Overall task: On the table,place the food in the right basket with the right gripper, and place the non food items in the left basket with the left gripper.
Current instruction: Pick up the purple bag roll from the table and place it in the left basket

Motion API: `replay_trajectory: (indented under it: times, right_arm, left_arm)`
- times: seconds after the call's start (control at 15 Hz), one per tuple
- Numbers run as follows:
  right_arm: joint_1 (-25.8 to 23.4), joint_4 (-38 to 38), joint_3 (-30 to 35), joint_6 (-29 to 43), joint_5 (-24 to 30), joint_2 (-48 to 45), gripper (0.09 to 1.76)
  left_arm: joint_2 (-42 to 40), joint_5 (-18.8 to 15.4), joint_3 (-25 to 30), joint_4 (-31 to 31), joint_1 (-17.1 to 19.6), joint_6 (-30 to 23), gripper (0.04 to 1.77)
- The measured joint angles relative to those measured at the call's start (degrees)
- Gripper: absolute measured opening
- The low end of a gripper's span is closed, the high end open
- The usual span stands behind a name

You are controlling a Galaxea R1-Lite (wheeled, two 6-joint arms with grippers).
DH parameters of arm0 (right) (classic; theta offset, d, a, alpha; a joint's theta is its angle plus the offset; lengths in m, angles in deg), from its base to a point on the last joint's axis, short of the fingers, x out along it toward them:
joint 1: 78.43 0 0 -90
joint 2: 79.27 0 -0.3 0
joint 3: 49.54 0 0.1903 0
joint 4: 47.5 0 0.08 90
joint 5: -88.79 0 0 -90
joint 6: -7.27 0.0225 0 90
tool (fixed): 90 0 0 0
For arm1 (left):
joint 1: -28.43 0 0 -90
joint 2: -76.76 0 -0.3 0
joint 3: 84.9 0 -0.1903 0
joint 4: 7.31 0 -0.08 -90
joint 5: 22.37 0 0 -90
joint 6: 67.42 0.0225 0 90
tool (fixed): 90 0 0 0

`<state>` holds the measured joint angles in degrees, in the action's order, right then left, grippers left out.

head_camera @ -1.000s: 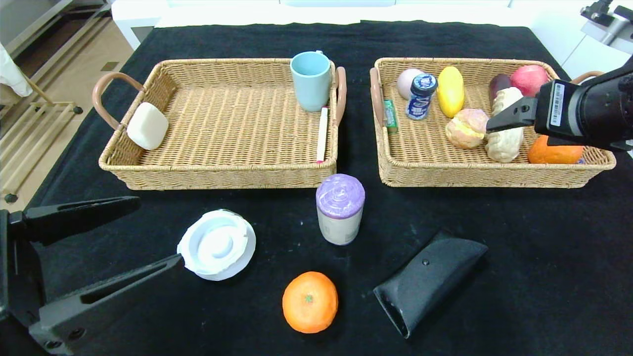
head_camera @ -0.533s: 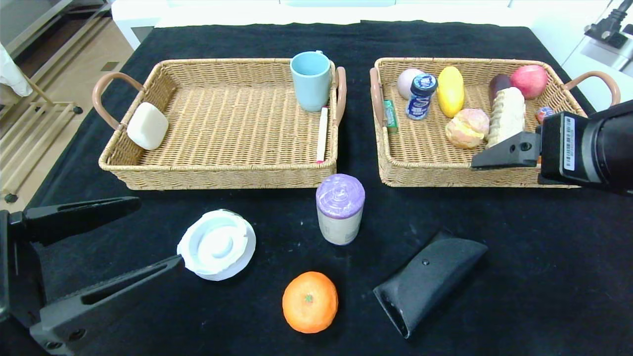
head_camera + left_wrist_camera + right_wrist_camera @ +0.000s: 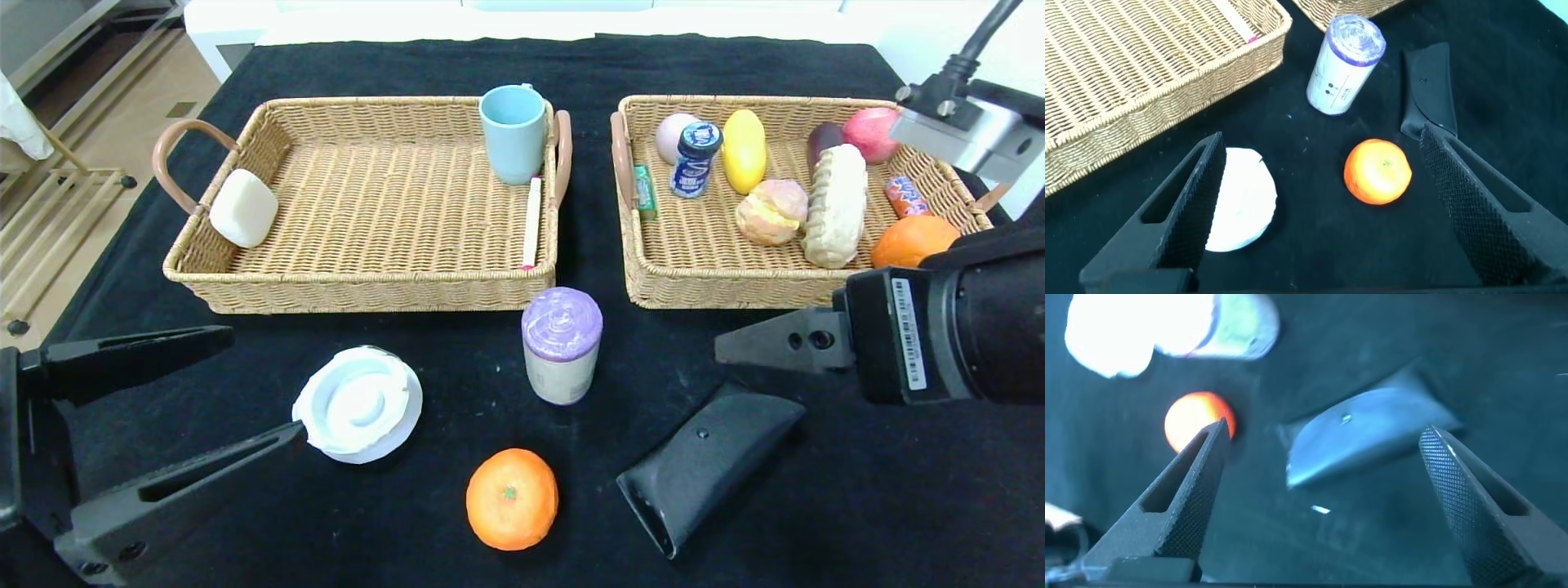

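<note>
Nearest the robot, the left gripper (image 3: 175,400) sits parked low at the near left corner of the black table (image 3: 898,506), fingers spread wide and holding nothing; the white round lid (image 3: 357,403) lies just past its lower fingertip. Also on the near cloth: an orange (image 3: 512,498) near the front centre and, to its right, a black glasses case (image 3: 706,465) lying at an angle. The left wrist view shows the same orange (image 3: 1377,171) and lid (image 3: 1239,198) between that gripper's fingers, apart from both. The right gripper (image 3: 775,343) hovers above the table just beyond the glasses case, jaws apart and empty; its wrist view looks down on the case (image 3: 1368,441) between the two fingers (image 3: 1180,498). Farther back at centre stands a purple-capped cylindrical container (image 3: 561,345), upright, just in front of the gap between the baskets. The left basket (image 3: 245,282) holds a white soap-like block (image 3: 242,207), a blue cup (image 3: 513,135) and a thin white stick (image 3: 532,222). The right basket (image 3: 710,290) holds bread (image 3: 834,206), a pastry bun (image 3: 771,211), a second orange (image 3: 910,239), a yellow fruit (image 3: 744,150), a small blue bottle (image 3: 694,158), a red apple (image 3: 870,134) and other small items.
</note>
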<state>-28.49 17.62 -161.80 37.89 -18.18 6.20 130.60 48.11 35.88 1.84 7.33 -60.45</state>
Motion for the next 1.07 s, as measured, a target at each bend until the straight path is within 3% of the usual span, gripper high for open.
replay_trajectory:
  times: [0.27,0.6,1.07]
  right_arm:
    - [4.07,-0.28,-0.07,-0.15,-1.46,2.29,1.7]
    - [8.52,-0.8,-7.0,0.24,-11.03,10.34,1.7]
    - [11.33,-13.81,-11.33,1.67,-17.29,20.39,1.7]
  left_arm:
    - [0.18,0.1,-0.17,-0.06,0.35,0.02,1.72]
    - [-0.43,0.23,-1.41,-0.04,2.3,0.0,1.72]
    - [-1.22,0.12,-2.21,0.07,2.91,-0.06,1.72]
